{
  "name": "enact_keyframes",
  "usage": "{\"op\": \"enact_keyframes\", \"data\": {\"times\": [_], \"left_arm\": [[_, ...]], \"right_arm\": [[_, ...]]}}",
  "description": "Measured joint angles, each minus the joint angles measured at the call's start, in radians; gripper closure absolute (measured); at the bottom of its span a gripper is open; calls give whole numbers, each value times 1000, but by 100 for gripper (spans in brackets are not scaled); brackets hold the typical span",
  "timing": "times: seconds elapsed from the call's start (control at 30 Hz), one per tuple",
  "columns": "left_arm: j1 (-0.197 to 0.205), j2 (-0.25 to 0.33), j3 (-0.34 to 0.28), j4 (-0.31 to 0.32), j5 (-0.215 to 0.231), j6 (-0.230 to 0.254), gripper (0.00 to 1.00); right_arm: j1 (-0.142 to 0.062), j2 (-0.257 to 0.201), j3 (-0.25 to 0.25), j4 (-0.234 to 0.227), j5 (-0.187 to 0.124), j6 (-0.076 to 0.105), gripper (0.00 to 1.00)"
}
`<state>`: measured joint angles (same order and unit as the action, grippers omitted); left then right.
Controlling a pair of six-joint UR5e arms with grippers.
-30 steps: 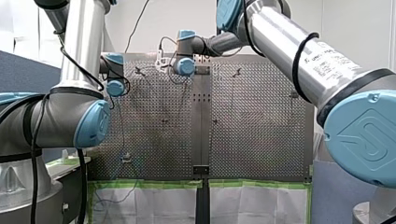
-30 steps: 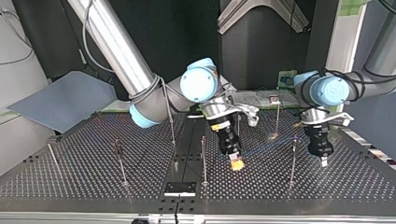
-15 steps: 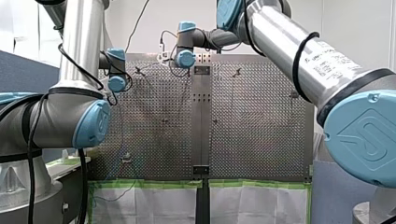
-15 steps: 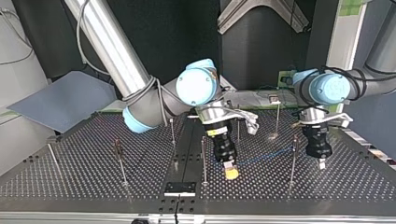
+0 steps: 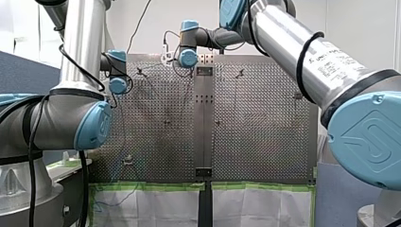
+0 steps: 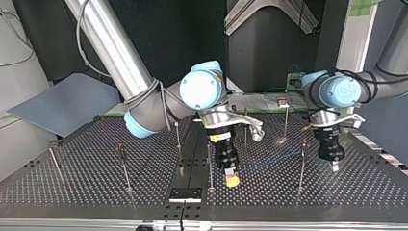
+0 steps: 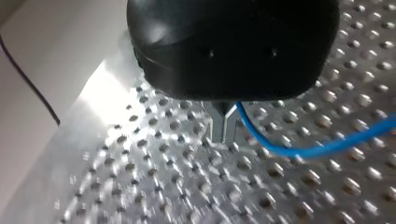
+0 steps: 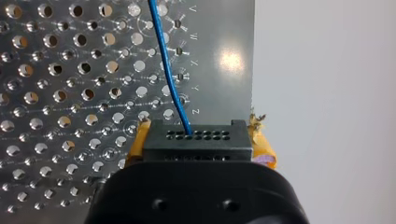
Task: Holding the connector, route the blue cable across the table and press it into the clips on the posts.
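Front view from behind, top view opposite, sharing the table (image 6: 86,185), wrist views close above it.

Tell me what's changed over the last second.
My right gripper, clamped on the black connector, slid toward the top view's left and nearer that camera, trailing the blue cable. My left gripper stayed put on the cable; the posts did not move.

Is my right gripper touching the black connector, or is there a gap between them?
Touching. The right wrist view shows the black connector held between the right gripper's yellow pads, one pad pressed against each side.
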<state>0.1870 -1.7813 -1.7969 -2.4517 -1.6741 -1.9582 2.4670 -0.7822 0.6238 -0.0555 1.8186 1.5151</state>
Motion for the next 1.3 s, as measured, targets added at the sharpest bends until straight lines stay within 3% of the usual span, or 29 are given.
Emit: {"op": "enact_keyframes", "data": {"times": [0.23,0.43,0.5,0.53,0.57,0.6,0.67,1.0,1.17,1.3], "left_arm": [[8,5,-24,-21,-62,-3,100],[9,25,-47,-37,-95,-23,100],[6,41,-64,-31,-97,-39,95],[4,48,-71,-29,-98,-46,85],[2,56,-78,-30,-98,-53,69],[-2,65,-87,-33,-98,-61,69],[-6,79,-102,-42,-97,-69,45],[-23,165,-153,-134,-77,-119,26],[-25,203,-154,-176,-42,-137,3],[-30,222,-154,-210,-9,-156,0]], "right_arm": [[16,1,0,2,7,-12,100],[30,8,3,14,23,-8,100],[33,13,4,18,29,-5,100],[34,16,6,20,32,-1,100],[35,18,8,21,34,2,100],[35,19,11,21,35,5,100],[35,21,20,22,37,11,100],[29,22,57,33,38,30,100],[23,22,70,36,36,35,100],[20,23,74,36,34,40,100]]}}
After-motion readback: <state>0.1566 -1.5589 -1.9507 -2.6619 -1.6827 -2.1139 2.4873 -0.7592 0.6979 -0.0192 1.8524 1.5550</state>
